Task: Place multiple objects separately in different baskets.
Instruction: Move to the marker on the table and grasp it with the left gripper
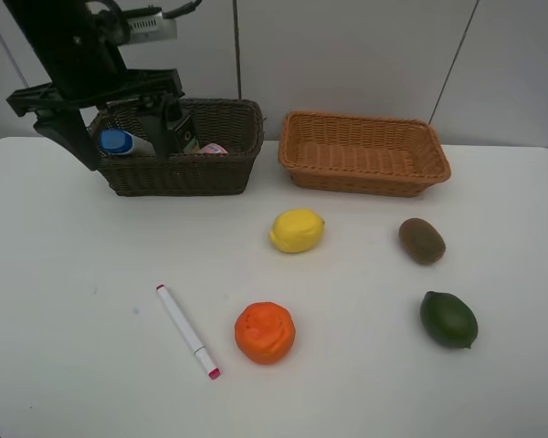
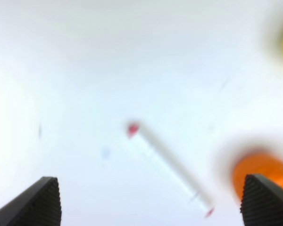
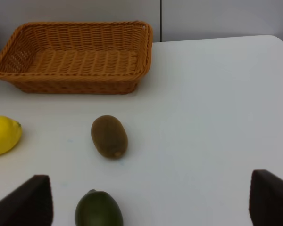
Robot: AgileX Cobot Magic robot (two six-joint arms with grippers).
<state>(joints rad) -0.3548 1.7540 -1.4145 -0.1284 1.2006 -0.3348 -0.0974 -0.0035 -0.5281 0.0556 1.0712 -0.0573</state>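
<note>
Left fingers (image 1: 71, 137) spread wide, empty, above the table in front of the dark basket (image 1: 210, 173) at far left holding a blue-capped bottle (image 1: 116, 141). Marker (image 1: 186, 330), orange (image 1: 265, 332) and lemon (image 1: 297, 230) lie mid-desk (image 1: 73, 365). Tan basket (image 1: 365, 173) far right, kiwi (image 1: 422, 241) and lime (image 1: 448, 319) nearer. Right fingers (image 3: 30, 202) wide, empty.

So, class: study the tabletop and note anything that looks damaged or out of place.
The orange looks dented and creased on top, not smoothly round. The marker lies loose on the table beside it.
</note>
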